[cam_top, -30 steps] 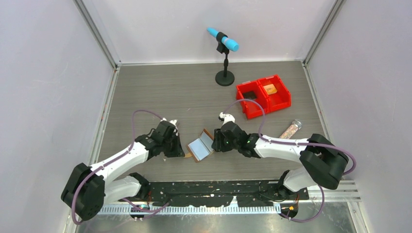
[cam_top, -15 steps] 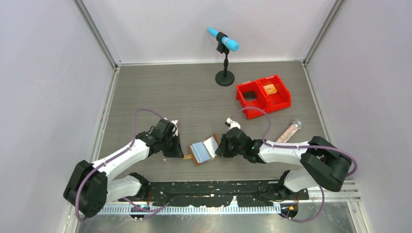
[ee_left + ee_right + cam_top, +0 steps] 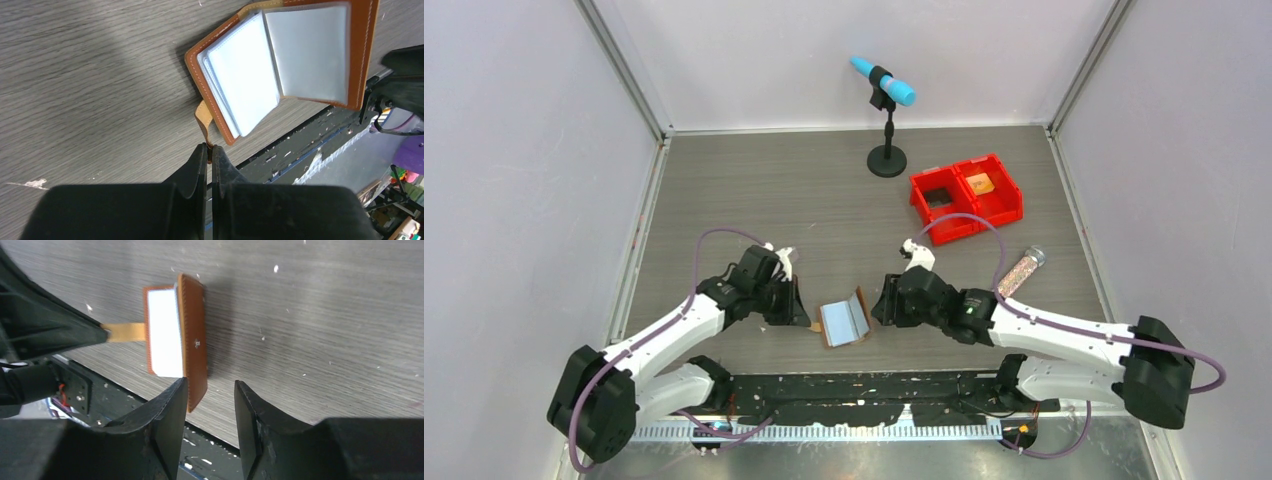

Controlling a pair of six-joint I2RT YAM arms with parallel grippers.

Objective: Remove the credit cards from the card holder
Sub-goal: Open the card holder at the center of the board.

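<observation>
The small flat brown leather bi-fold card holder [image 3: 844, 321] lies open on the grey wood-grain desk [image 3: 804, 200], close to its near edge and between the two arms. Its left half sits flat and its right cover stands tilted up. That layout reads as a bracing arrangement. The left end effector [image 3: 804, 318] is clenched on the thin brown leather tab [image 3: 204, 117] that sticks out of the holder's left edge. With the tab gripped between the left fingers, the holder should not slide when something is pulled from it. The stacked pale blue-grey inner sleeves [image 3: 245, 75] face upward, exposed for picking, though no card edge can be made out in them from any view. The right end effector [image 3: 882, 305] sits just right of the raised cover with its two black fingers [image 3: 167, 405] partly spread and nothing between them. In its wrist view the cover's outer brown face lies just beyond the fingertips. Whether the left finger grazes the cover's near corner cannot be told. Its next job is probably to get past that cover to the sleeves.
</observation>
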